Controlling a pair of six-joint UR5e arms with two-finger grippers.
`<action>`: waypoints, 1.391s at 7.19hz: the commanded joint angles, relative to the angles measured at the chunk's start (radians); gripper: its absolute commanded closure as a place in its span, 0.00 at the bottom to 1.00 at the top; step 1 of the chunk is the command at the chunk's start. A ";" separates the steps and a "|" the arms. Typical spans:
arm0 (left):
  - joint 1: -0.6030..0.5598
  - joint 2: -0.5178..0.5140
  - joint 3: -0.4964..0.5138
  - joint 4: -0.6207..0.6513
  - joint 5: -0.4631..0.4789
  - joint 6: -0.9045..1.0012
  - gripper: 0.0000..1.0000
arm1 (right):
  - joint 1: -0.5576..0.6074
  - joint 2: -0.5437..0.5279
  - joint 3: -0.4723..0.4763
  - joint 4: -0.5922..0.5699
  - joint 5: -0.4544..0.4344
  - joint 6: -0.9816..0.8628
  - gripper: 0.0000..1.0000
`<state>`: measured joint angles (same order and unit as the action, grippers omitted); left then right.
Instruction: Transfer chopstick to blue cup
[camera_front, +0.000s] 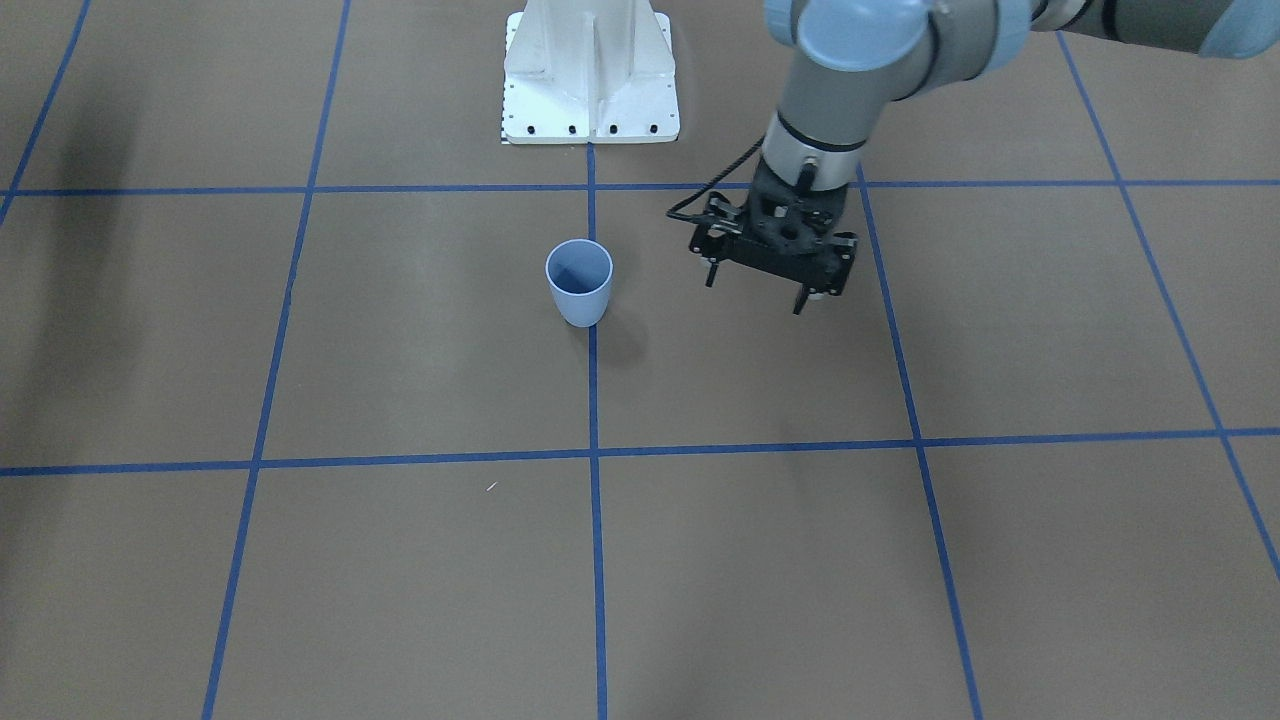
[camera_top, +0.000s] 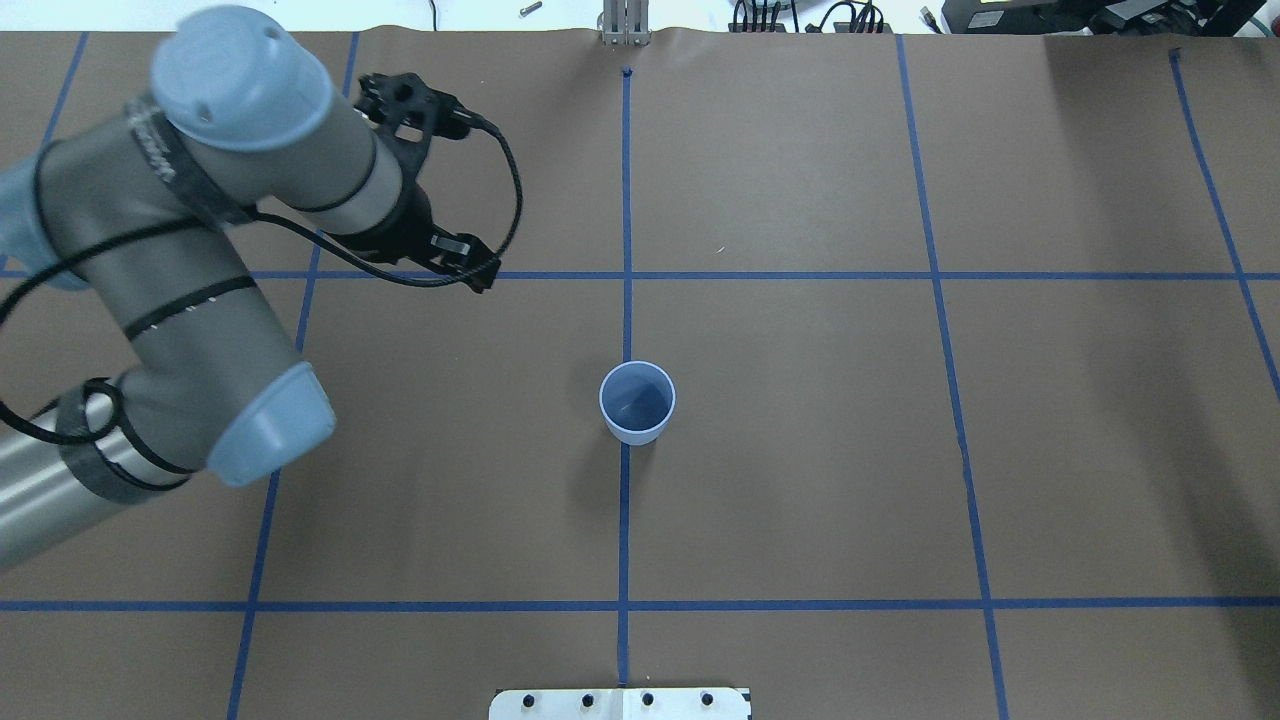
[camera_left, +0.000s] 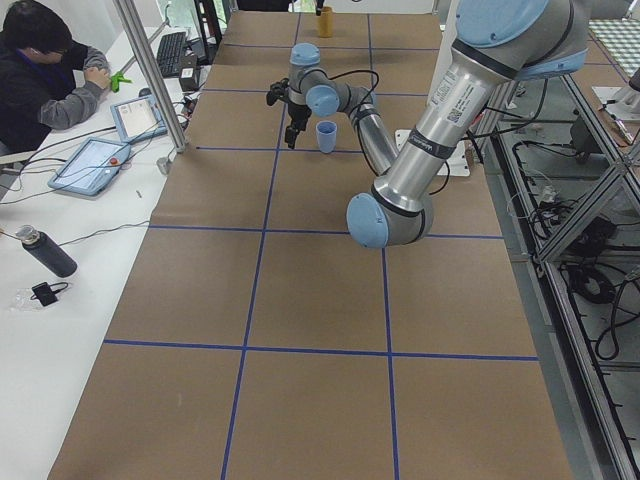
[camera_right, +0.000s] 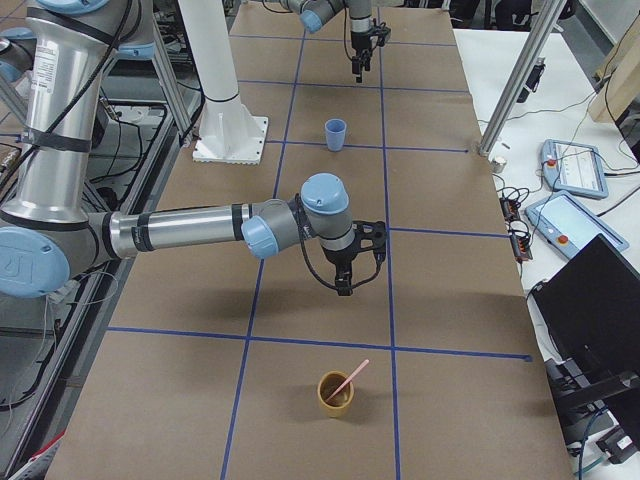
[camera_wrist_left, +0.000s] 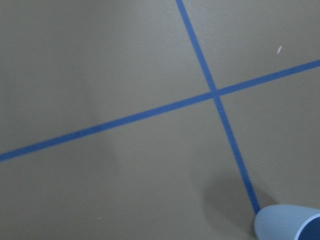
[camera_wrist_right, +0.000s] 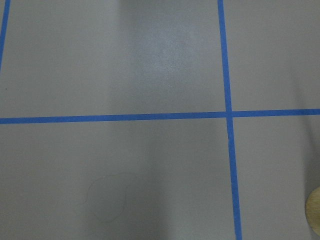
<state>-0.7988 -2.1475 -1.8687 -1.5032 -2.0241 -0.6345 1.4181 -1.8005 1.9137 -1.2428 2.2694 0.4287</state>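
Left end effector (camera_front: 755, 287) hangs well above the table (camera_front: 400, 560), away from the blue cup (camera_front: 579, 280) on the cup's robot-left side and not touching it. Its fingers are spread, with nothing between them. Blue cup stands upright on a blue tape line; the overhead view looks into it and shows the darker inside bare, no stick in it. Chopstick (camera_right: 355, 372) is well apart from the blue cup, toward the robot's right end of the table. It leans in a tan cup (camera_right: 336, 400) with its upper end out past the rim. Right end effector (camera_right: 345, 285) is on that same side of the blue cup, between it and the tan cup and nearer the tan one. It points down above the table, not over the tan cup itself. It shows only in the side view, with its fingers spread; no stick seen at it. Progress, as judged: none of the transfer is done. Pickup not yet made, chopstick not lifted, blue cup not loaded. Left to do: close on the chopstick, draw it up out of the tan cup, carry it across to the blue cup (possibly by hand-over to the left arm, unconfirmed), release it tip-down inside.
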 joint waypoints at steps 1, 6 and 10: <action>-0.252 0.153 0.000 0.006 -0.127 0.398 0.01 | 0.103 -0.039 -0.033 -0.006 0.012 -0.182 0.00; -0.637 0.328 0.207 -0.057 -0.208 1.038 0.01 | 0.286 -0.007 -0.238 0.000 0.006 -0.614 0.00; -0.637 0.434 0.203 -0.172 -0.231 1.041 0.01 | 0.285 0.124 -0.532 0.272 0.019 -0.542 0.21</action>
<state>-1.4350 -1.7385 -1.6623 -1.6503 -2.2451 0.4068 1.7036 -1.6930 1.4117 -0.9965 2.2856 -0.1384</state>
